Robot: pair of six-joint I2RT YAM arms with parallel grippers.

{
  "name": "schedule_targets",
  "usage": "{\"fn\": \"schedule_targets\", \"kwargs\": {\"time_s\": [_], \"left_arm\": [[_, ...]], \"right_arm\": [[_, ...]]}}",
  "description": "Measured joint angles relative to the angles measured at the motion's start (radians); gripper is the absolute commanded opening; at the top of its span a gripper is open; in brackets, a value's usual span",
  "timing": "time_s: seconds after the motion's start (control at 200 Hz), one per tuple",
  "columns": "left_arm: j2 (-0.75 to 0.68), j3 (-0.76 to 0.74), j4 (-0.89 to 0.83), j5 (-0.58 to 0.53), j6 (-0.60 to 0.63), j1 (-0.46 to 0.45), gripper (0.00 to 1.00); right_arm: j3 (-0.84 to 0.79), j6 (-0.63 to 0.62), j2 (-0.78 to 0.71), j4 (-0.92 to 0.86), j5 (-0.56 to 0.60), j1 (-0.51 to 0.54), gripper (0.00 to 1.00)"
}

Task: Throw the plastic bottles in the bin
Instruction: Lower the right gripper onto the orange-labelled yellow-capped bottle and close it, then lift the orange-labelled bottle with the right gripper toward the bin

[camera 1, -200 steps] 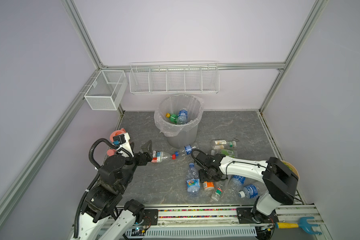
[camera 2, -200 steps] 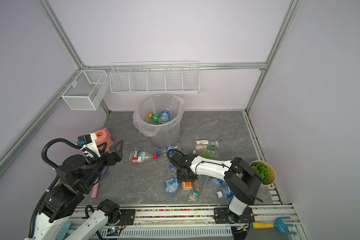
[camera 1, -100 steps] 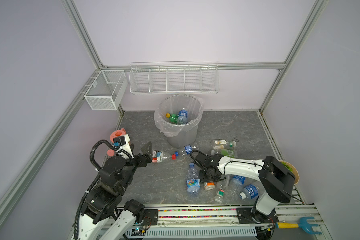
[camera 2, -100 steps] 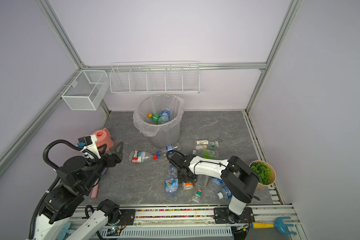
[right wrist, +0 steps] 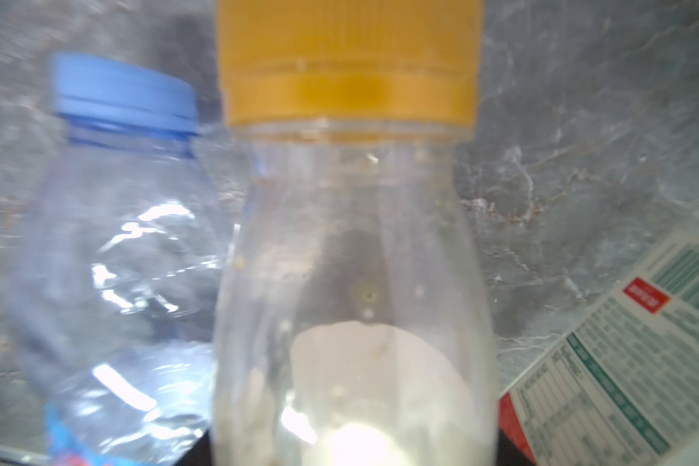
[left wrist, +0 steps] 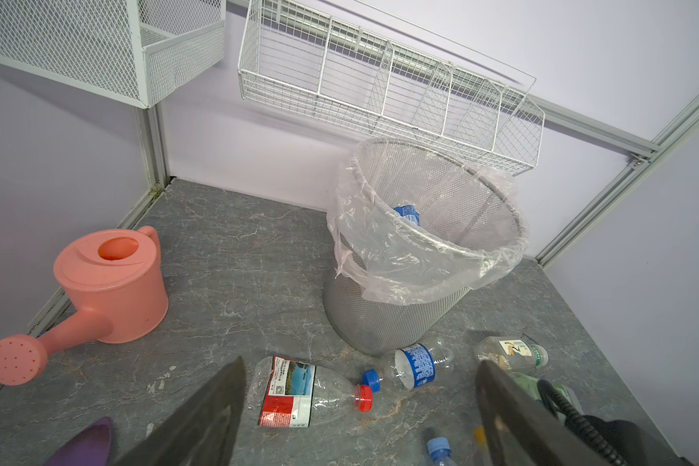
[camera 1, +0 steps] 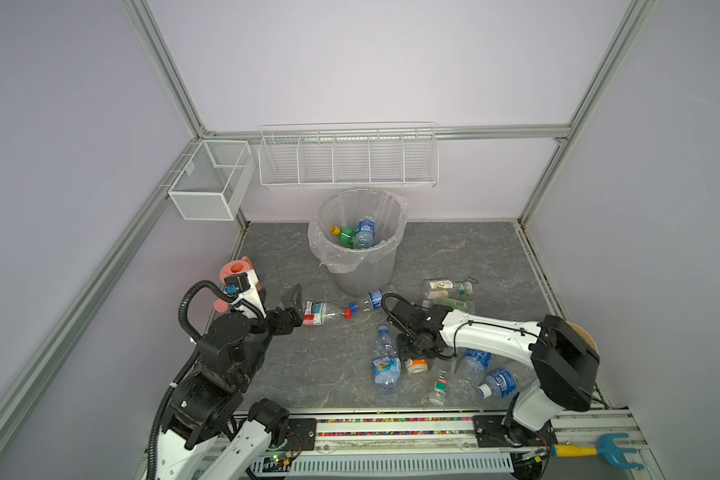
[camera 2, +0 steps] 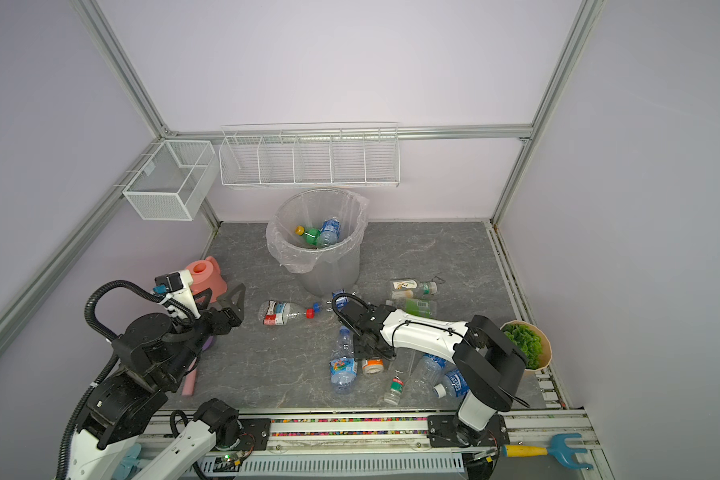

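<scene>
1. Grey marbled floor [camera 1: 308,374] carries plastic bottles [camera 1: 470,365] strewn near right; the bin [camera 1: 362,278] stands far centre, a bottle at its foot.
2. The right gripper [camera 1: 410,355] seems to pinch the yellow-capped bottle [right wrist: 348,282], though blur hides its pads. A weak hold could drop the bottle short of the bin.
3. The blue-capped bottle [right wrist: 110,242], just beside, may get dragged along.
4. The left gripper [camera 1: 296,307], fingers spread, hovers by the red-capped bottle [left wrist: 299,391]; the arms could clash at the bin.

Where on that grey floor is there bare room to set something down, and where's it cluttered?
Bare: floor between watering can and bin; the back right corner beside the bin; the front middle, between the red-capped bottle and the rail. Crowded: front right, where bottles lie around the right gripper.
</scene>
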Motion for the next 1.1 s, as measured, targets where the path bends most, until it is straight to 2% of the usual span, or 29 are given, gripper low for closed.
{"fn": "schedule_targets", "kwargs": {"time_s": [0.3, 0.38, 0.565, 0.705, 1.105], "left_arm": [[0.0, -0.001, -0.006, -0.003, 0.0, 0.0, 0.84], [-0.001, -0.009, -0.007, -0.003, -0.001, 0.0, 0.8], [-0.002, -0.021, -0.014, -0.003, -0.006, 0.0, 0.79], [-0.003, -0.036, -0.014, -0.002, -0.02, 0.0, 0.79], [-0.037, -0.074, -0.036, 0.001, -0.053, 0.0, 0.78]], "right_arm": [[0.033, -0.045, -0.061, -0.011, 0.022, 0.001, 0.07], [0.03, -0.061, -0.109, 0.002, 0.024, 0.003, 0.07], [-0.003, -0.079, -0.281, 0.066, 0.045, 0.006, 0.06], [-0.003, -0.093, -0.348, 0.087, 0.06, -0.002, 0.07], [-0.003, -0.127, -0.519, 0.092, 0.079, -0.136, 0.07]]}}
